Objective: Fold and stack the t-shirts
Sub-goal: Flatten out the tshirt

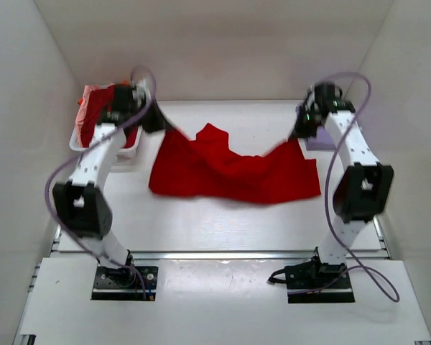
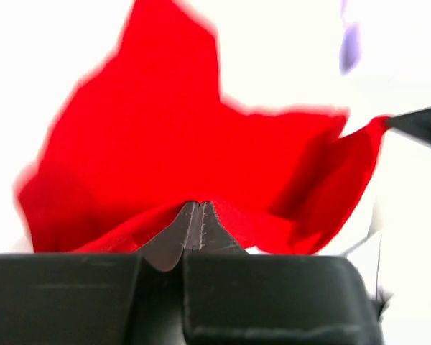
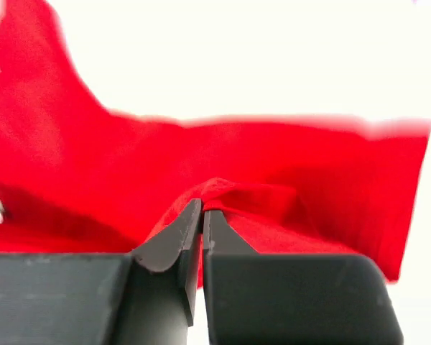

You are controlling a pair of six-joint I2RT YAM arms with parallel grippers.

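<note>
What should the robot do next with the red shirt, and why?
Probably pull the two held edges a bit farther apart to stretch it flat. The left gripper and right gripper are each shut on an edge of the red shirt, which sags wrinkled between them on the table.

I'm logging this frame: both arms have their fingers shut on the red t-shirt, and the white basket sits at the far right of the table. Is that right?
Not quite. The top external view shows the white basket at the far left, by the left arm. The rest holds: the left gripper and the right gripper are each shut on the red t-shirt.
</note>
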